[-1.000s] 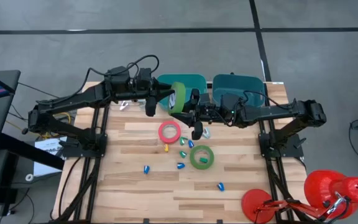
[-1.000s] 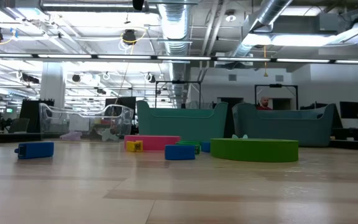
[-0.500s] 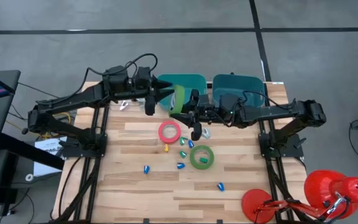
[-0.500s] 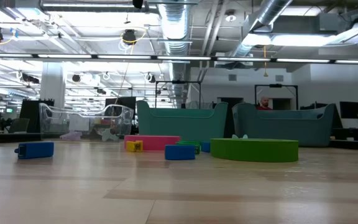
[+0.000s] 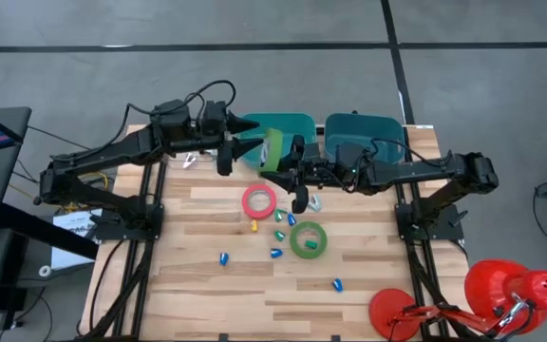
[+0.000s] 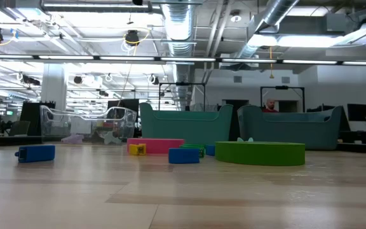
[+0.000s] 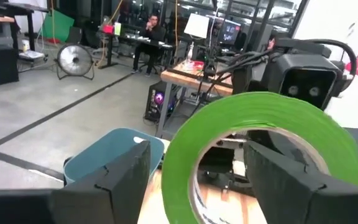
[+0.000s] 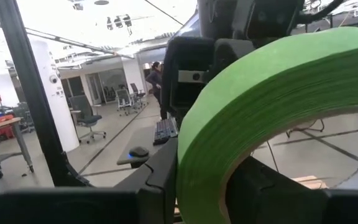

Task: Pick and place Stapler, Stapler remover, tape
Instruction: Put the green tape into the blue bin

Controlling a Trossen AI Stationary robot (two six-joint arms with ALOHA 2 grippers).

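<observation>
Green tape roll passing between arms above the left bin

Green tape roll (image 5: 273, 150) at twelve o'clock: right gripper (image 5: 287, 163) jaws clamped on its band, left gripper (image 5: 247, 135) jaws apart; light, stiff, slick, best pinched across the band

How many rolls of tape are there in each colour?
Green tape rolls: 2, one held up between the two grippers and one lying flat on the table
Pink-red tape roll: 1, lying flat on the table
Total: 3
</observation>
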